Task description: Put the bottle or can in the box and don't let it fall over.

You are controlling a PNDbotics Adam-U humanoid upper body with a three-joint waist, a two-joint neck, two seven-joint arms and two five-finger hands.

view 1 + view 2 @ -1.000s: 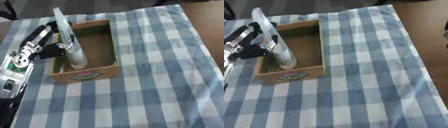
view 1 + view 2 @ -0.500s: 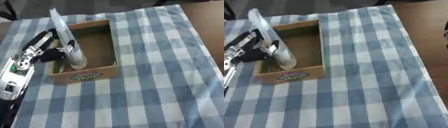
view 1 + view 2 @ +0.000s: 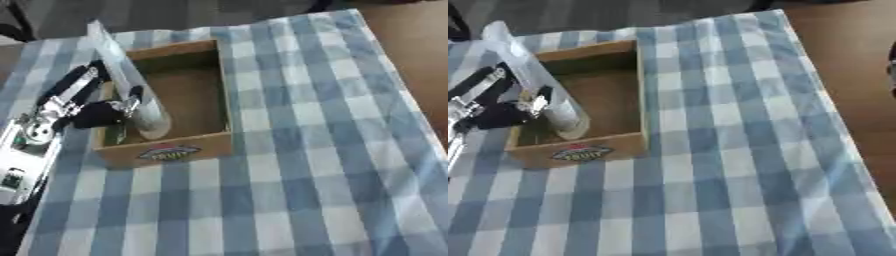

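At the left edge the left hand (image 3: 92,107) reaches in over the blue-and-white checked cloth (image 3: 297,150) that covers the bench. Its fingers (image 3: 131,97) are curled round the lower part of a clear bottle (image 3: 127,82) — clamped on it from the left. The bottle stands inside the cardboard box (image 3: 171,150) with its base on the box floor near the front left corner, leaning with its top tilted up and to the left, past the box's left wall. Right of the box lies only checked cloth, and brown bench (image 3: 411,55) shows at the far right.
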